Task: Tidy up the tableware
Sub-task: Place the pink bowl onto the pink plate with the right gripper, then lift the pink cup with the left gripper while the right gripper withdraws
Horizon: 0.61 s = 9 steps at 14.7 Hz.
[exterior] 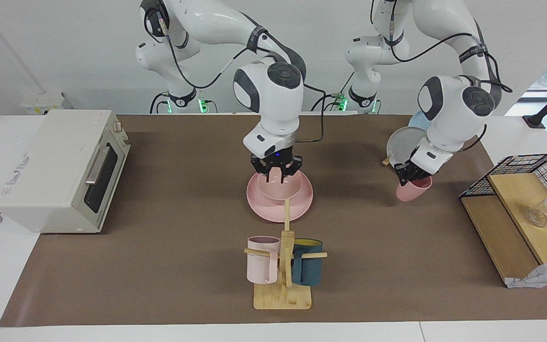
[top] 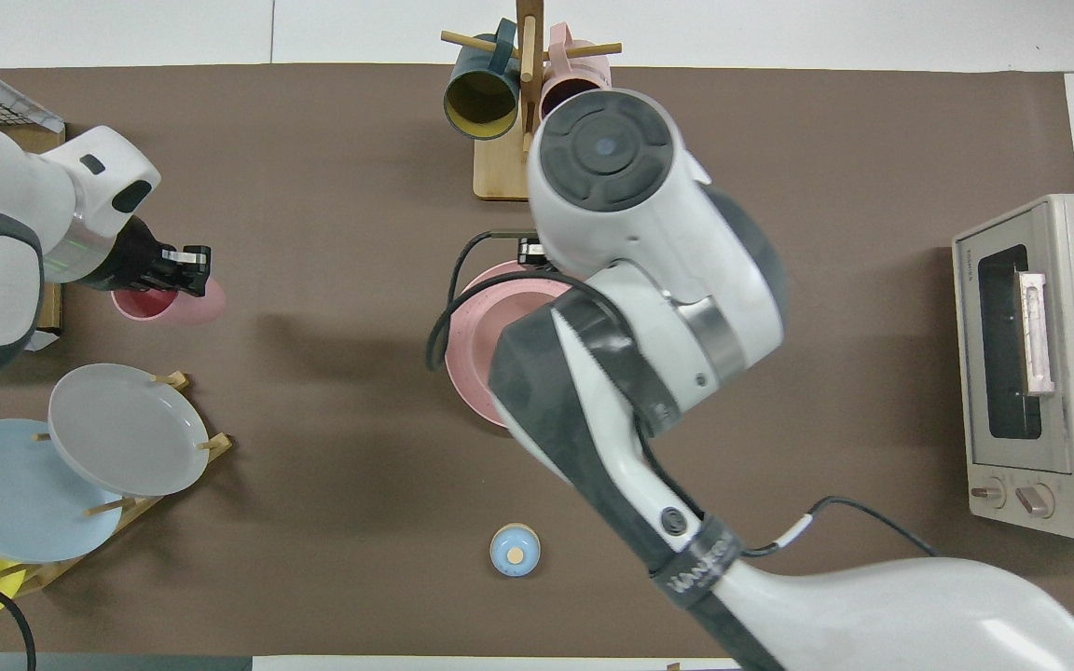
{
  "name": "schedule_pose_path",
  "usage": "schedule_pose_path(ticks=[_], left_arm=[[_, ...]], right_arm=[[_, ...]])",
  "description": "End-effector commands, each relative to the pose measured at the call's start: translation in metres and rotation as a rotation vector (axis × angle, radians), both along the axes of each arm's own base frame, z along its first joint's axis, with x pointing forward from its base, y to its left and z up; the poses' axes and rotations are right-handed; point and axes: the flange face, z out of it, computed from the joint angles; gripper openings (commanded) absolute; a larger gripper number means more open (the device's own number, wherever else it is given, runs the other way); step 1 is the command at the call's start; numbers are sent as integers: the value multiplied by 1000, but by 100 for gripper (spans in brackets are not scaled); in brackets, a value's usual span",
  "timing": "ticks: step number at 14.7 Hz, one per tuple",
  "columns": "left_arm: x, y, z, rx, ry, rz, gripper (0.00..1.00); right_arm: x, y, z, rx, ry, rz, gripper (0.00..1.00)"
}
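Note:
A salmon-pink bowl (exterior: 280,190) sits in the matching plate (exterior: 302,204) at the middle of the table. My right gripper (exterior: 276,176) hangs open well above the bowl, toward the mug tree, holding nothing. In the overhead view the right arm hides part of the bowl and plate. Toward the left arm's end, my left gripper (exterior: 409,175) (top: 186,267) is shut on the rim of the pink cup (exterior: 415,191) (top: 206,303). The cup is tilted in its grip.
A wooden mug tree (exterior: 283,294) with a pale pink mug (exterior: 261,261) and a teal mug (exterior: 307,268) stands farther from the robots than the plate. A rack of grey, blue and yellow plates (top: 117,429), a small blue bell (top: 515,550), a toaster oven (exterior: 60,166) and a wire shelf (exterior: 515,199) are also in view.

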Motion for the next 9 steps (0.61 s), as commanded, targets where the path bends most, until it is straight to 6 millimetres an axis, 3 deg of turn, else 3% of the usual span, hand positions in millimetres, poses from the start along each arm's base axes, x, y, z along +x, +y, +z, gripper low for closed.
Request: schedule_pose_path(ticks=[1,2,3,5,6,8,9], left_arm=[[15,-74,29,-7,65,46,0],[15,-102,41,-14,60,75,0],[11,-130,47,-26,60,95,0],[-11,-195,48,-31,60,121,0],[-18,-226,42,-31,58,142,0],[-27,-266,34,-38,50,181,0],[-34,-283,29,-39,49,179,0]], right_arm=[[3,-78,25,13,72,13,75],[4,-106,32,7,101,40,83],[2,-133,45,6,113,34,100],[-8,-191,88,20,87,4,100],[-20,-208,109,25,83,46,100],[-27,-246,114,17,137,50,100],[-27,-261,106,22,148,45,100]])
